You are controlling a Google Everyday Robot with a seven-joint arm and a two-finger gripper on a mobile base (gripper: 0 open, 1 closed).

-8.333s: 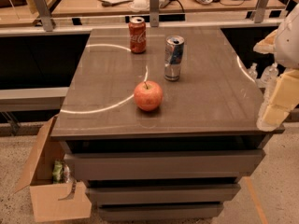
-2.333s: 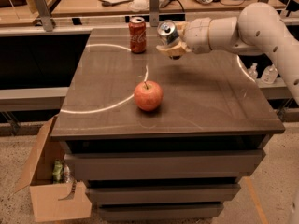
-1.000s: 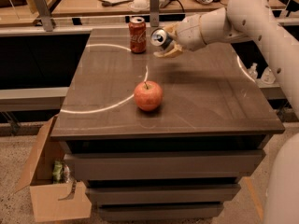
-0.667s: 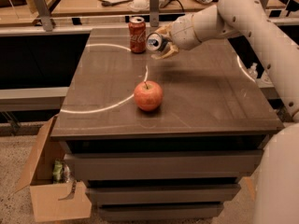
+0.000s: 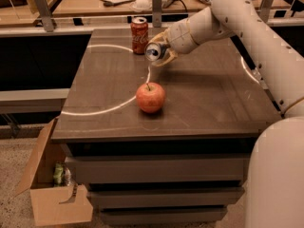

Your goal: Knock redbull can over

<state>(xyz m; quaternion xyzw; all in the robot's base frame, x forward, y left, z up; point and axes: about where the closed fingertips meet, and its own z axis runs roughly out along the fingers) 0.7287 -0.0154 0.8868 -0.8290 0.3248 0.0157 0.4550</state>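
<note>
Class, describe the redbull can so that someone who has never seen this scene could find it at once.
Find the dark table; over its far half, the robot's pincer hangs just right of the upright red cola can. The redbull can is in that pincer's grip: silver, tilted, its top facing the camera, unlike its upright red neighbour.

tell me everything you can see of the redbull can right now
The redbull can is a slim metal can tipped far off upright, its round silver top turned toward the camera; little of its side shows. It is at the tip of the gripper, which reaches in from the right over the back of the table and is against it. The red Coca-Cola can stands just behind. It is held in the gripper, not resting on the table.
</note>
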